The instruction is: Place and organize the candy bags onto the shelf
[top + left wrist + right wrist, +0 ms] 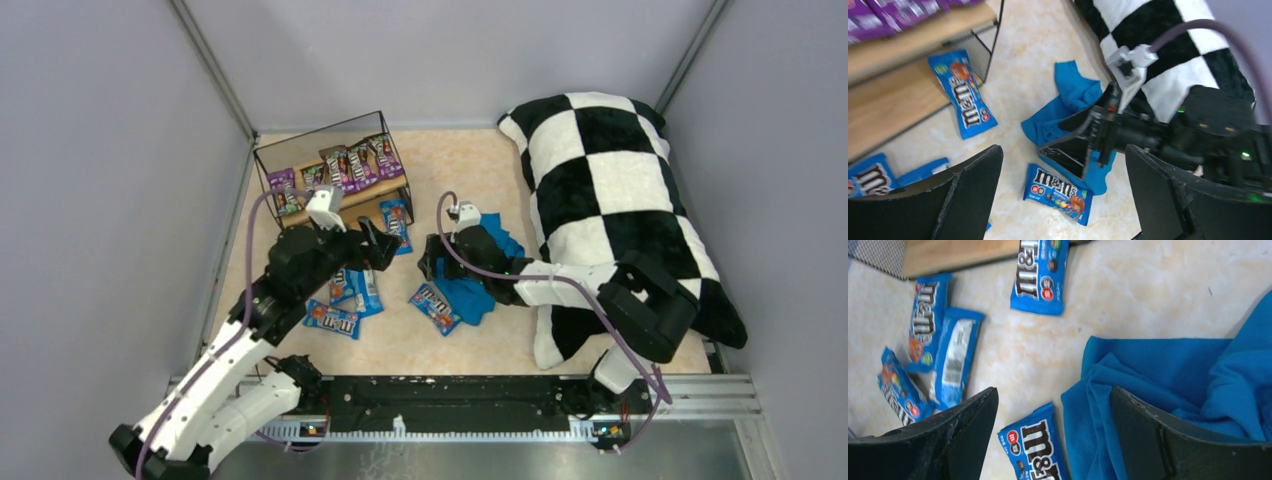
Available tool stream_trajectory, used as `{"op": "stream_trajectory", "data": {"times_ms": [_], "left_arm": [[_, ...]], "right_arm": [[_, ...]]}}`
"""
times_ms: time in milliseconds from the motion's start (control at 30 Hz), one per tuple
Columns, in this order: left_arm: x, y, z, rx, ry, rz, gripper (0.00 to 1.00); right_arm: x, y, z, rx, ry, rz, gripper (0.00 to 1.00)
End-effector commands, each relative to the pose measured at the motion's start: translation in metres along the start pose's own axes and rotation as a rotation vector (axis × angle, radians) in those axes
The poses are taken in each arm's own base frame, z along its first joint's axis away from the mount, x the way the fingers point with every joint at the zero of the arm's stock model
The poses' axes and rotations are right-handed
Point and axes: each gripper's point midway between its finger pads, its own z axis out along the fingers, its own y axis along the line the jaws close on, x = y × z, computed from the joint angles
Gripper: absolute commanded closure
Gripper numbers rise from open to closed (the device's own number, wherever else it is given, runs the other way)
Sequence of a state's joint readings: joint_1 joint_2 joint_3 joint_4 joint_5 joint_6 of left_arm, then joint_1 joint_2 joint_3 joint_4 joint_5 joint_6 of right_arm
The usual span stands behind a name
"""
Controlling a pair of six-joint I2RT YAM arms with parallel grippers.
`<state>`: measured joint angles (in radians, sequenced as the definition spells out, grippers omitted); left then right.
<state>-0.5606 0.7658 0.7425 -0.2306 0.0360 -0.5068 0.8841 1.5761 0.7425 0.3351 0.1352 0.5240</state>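
Where the left claw [385,248] hangs: released and empty, at five o'clock of the shelf [352,195].
Right claw [1053,392]: spread wide, empty, over the nine o'clock edge of the blue cloth [480,290].
Candy bags: purple ones [345,165] line the shelf's top board; blue ones [335,320] lie on the worktop [480,160], mostly toward seven o'clock.

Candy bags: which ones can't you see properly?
- Top view: the left arm covers part of the blue candy bags beside it.
- Top view: lettering on the purple candy bags on the shelf is too small to read.
- Left wrist view: a blue bag is cut by the left edge and a finger.
- Right wrist view: another blue bag runs off the bottom edge.
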Motion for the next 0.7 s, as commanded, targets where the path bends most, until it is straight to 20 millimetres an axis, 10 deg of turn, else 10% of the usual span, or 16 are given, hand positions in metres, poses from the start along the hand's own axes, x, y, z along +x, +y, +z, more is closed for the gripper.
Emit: {"op": "stream_trajectory", "data": {"times_ms": [0,233,400,667], "left_arm": [[-0.021,0.006,-0.044,-0.078,0.001,0.128,0.01],[-0.039,-0.010,-0.086,-0.009,-0.092,0.127,0.01],[-0.046,-0.007,-0.095,-0.027,-0.121,0.175,0.01],[-0.058,0.014,-0.103,-0.137,-0.200,0.220,0.01]], "right_arm": [[-0.019,-0.004,0.018,0.143,-0.017,0.072,0.17],[0.012,-0.061,-0.006,0.298,0.048,0.026,0.17],[-0.009,-0.113,-0.046,0.453,0.041,-0.033,0.15],[-0.078,-0.052,-0.045,0.358,-0.047,-0.071,0.03]]}}
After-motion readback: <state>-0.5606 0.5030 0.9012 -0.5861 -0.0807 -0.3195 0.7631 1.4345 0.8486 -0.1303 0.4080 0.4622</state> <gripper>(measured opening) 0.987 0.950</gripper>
